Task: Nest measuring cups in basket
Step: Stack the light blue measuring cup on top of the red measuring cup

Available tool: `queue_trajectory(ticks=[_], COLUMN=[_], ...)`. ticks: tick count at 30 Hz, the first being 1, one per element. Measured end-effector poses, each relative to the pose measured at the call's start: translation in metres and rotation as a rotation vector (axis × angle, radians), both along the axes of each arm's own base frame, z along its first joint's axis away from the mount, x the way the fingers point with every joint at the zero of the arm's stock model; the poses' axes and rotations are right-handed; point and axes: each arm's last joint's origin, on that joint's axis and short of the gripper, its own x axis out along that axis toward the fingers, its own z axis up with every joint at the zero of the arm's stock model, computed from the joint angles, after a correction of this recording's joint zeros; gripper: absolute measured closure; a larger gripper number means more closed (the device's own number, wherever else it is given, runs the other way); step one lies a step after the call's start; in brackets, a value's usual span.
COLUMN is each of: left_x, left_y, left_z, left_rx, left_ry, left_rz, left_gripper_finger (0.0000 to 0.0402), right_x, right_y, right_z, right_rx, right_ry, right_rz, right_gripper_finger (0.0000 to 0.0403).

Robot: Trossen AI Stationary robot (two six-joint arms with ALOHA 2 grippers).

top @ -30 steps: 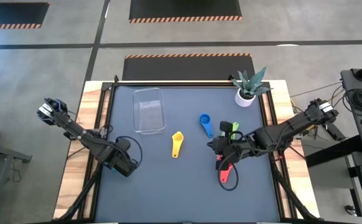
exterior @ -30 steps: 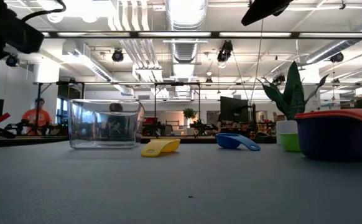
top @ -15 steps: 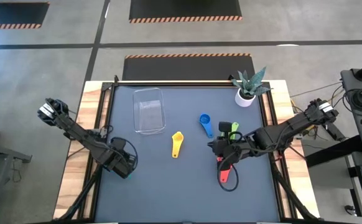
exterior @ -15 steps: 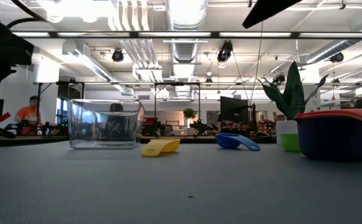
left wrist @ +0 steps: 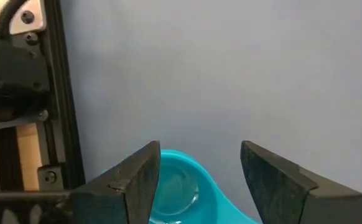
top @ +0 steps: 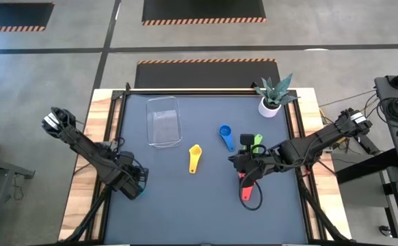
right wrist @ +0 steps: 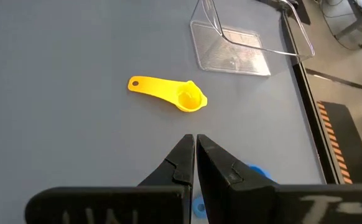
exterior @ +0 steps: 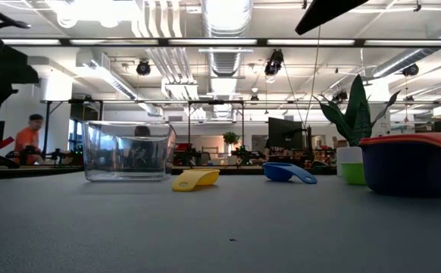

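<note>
The teal cup lies on the dark mat between the fingers of my open left gripper, which is low near the table's left edge. My right gripper is shut and holds nothing, and it hovers right of centre. Below it, the red cup sits nested in a dark purple cup. The green cup, blue cup and yellow cup lie separately on the mat. The clear basket stands at the far left. No orange cup is in view. My left gripper has one finger right beside the teal cup's rim. I cannot tell whether it touches the cup. The cup rests on the mat with its mouth up.
A white pot with a plant stands at the far right corner. A black frame rail runs along the table's left edge, close to my left gripper. Bare mat lies along the near side. A person moves in the room behind.
My left gripper has moved down a little. In the low view its dark shape has slid out toward the picture's left. The cups and basket stayed where they were.
</note>
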Motion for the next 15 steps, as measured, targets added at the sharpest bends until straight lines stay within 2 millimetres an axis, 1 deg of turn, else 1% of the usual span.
queue_trajectory(ticks=[7,11,15], left_x=[0.002,0.002,0.007], left_y=[-0.006,-0.011,-0.016], left_z=[-0.001,-0.008,-0.019], left_rx=[-0.035,-0.014,0.008], left_ry=[-0.051,-0.034,0.006], left_rz=[0.012,0.034,0.039], left_gripper_finger=[0.0197,0.0206,0.0218], right_x=[0.000,-0.001,-0.001], right_y=[0.000,0.000,0.000], right_z=[0.000,-0.001,-0.001], right_rx=[-0.001,-0.003,-0.010], right_ry=[0.006,0.008,0.010], right_rz=[-0.001,0.000,0.006], right_gripper_finger=[0.0394,0.0394,0.0394])
